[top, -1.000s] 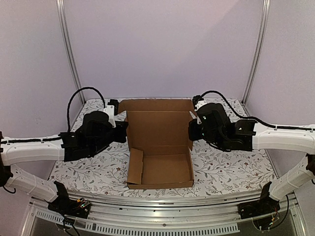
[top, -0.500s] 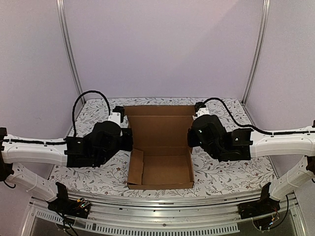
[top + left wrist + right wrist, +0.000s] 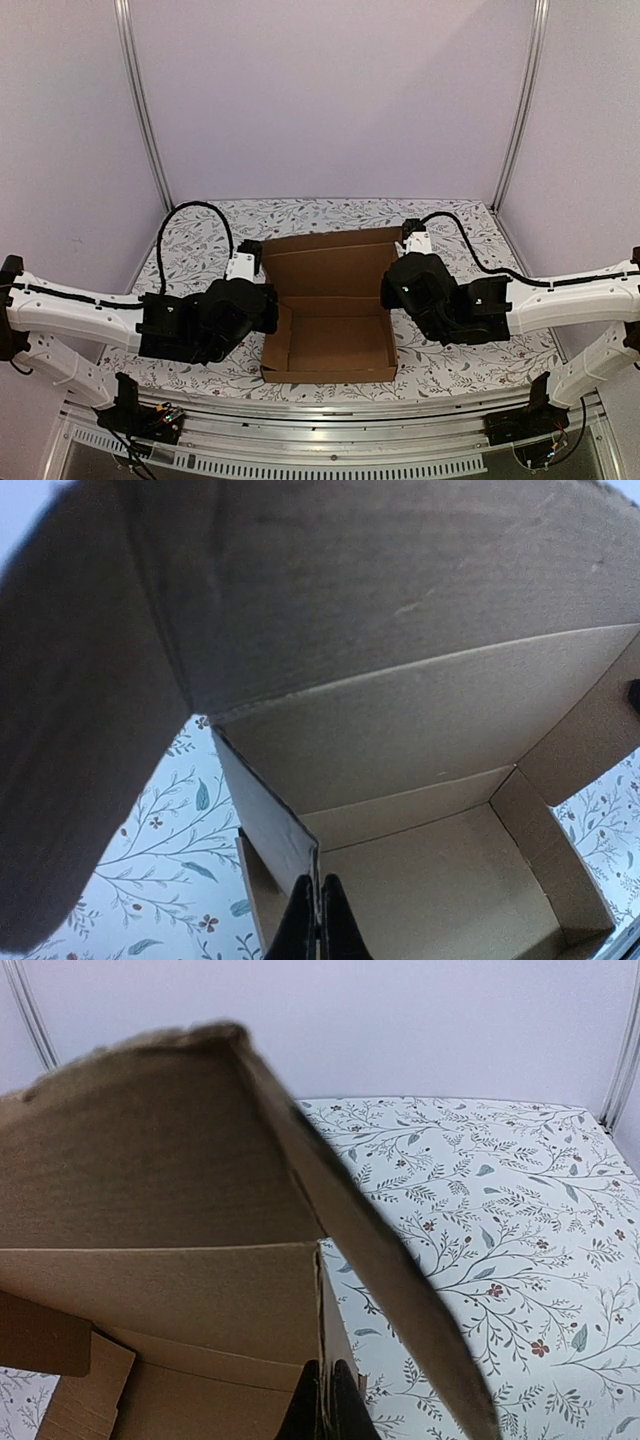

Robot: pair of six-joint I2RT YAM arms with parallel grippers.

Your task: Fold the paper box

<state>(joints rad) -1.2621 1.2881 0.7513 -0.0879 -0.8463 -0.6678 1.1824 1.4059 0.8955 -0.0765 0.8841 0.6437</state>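
Note:
The paper box (image 3: 330, 345) is a brown cardboard tray in the middle of the table, and its lid (image 3: 325, 262) leans forward over it from the back hinge. In the left wrist view the left gripper (image 3: 316, 876) is shut on the lid's left side flap, with the lid (image 3: 400, 590) overhead. In the right wrist view the right gripper (image 3: 326, 1362) is shut on the lid's right side flap (image 3: 335, 1335), and another lid flap (image 3: 400, 1280) slants across beside it. From above, both wrists hide their own fingers.
A floral cloth (image 3: 470, 350) covers the table. Metal frame posts (image 3: 145, 110) and purple walls close in the back and sides. A black cable (image 3: 195, 215) loops above the left arm and another (image 3: 470, 240) behind the right arm.
Both arms have moved toward the near edge. The lid has swung from standing upright to leaning forward over the tray. Both grippers have stayed shut.

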